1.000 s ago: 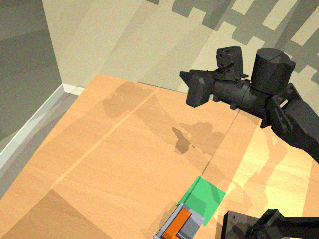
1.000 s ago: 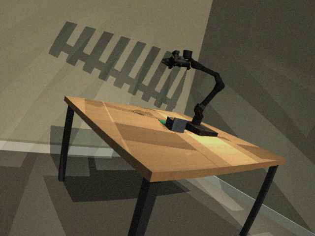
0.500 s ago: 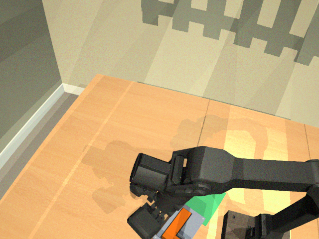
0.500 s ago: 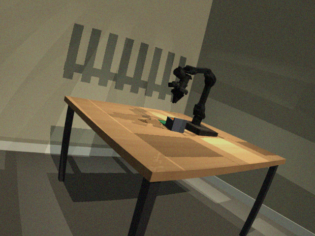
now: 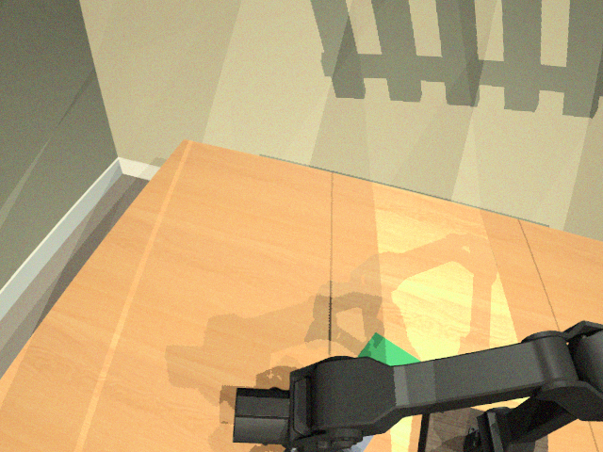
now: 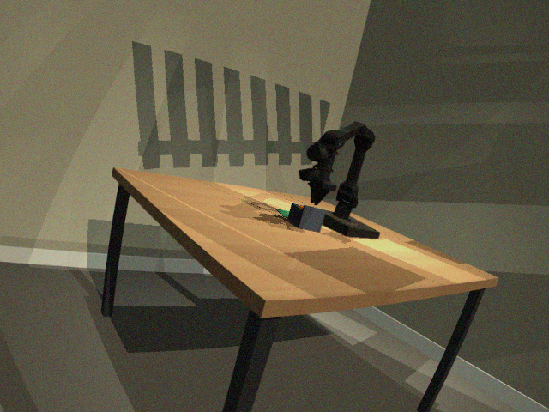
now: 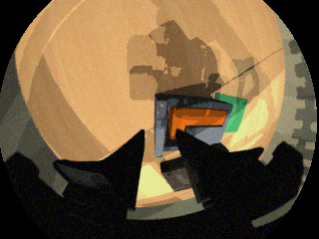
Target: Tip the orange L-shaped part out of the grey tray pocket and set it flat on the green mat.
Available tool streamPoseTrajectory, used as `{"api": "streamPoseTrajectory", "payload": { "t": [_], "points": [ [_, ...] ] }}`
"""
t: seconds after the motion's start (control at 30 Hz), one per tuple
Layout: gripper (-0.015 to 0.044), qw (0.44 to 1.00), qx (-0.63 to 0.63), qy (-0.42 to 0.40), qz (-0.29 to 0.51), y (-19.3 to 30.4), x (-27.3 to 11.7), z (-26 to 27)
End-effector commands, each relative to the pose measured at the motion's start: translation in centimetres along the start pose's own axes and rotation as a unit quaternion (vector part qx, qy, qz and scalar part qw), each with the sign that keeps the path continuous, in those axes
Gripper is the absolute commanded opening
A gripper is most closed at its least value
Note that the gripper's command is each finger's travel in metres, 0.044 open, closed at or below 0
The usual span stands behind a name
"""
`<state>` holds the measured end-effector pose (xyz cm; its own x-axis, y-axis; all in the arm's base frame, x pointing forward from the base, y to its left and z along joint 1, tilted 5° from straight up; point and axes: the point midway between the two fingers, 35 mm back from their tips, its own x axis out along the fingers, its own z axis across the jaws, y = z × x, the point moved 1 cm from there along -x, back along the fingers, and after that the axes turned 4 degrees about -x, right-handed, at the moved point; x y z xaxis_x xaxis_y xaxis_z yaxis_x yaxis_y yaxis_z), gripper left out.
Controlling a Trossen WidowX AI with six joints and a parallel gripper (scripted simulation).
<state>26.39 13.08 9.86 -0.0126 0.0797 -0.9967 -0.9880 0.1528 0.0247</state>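
Orange L-shaped part (image 6: pixel 299 206) (image 7: pixel 201 118) sitting in the grey tray (image 5: pixel 363 443) (image 6: pixel 312 219) (image 7: pixel 159 145), and in the wrist view it lies ahead of the fingers (image 6: pixel 316 194) and off to the right of their gap! Its long bar points away towards the green mat (image 5: pixel 389 354) (image 6: pixel 282 213) (image 7: pixel 237 114), while the L-shaped end is on the other side, with one fingertip showing right by its short leg. The exterior view puts those fingers above the tray, close to its top, standing partway open with nothing between them. One arm (image 5: pixel 463 381) (image 6: pixel 357 161) on the job, so no question of which is nearer. Next, I reckon, comes a push down on that L-shaped end, to bring the mat-side end up; stray along the bar and the part may not tip at all. Down below, the wooden tabletop (image 5: pixel 219 234) (image 6: pixel 199 226) (image 7: pixel 100 75) carries tray and mat nearer its far long edge than its near corner in the exterior view, the mat on the side towards the far left corner. Behind it all, a beige wall (image 5: pixel 165 58) (image 6: pixel 84 119) wears a slatted shadow, white skirting board (image 5: pixel 58 226) (image 6: pixel 39 257) running low along the room.
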Motion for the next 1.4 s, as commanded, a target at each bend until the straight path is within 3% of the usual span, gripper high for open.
{"api": "streamPoseTrajectory", "payload": {
  "t": [0.0, 1.37],
  "points": [
    [0.0180, 1.000, 0.003, 0.009, 0.011, 0.6, 2.9, -0.4],
    [0.0180, 1.000, 0.003, 0.009, 0.011, 0.7, 6.5, -0.5]
  ]
}}
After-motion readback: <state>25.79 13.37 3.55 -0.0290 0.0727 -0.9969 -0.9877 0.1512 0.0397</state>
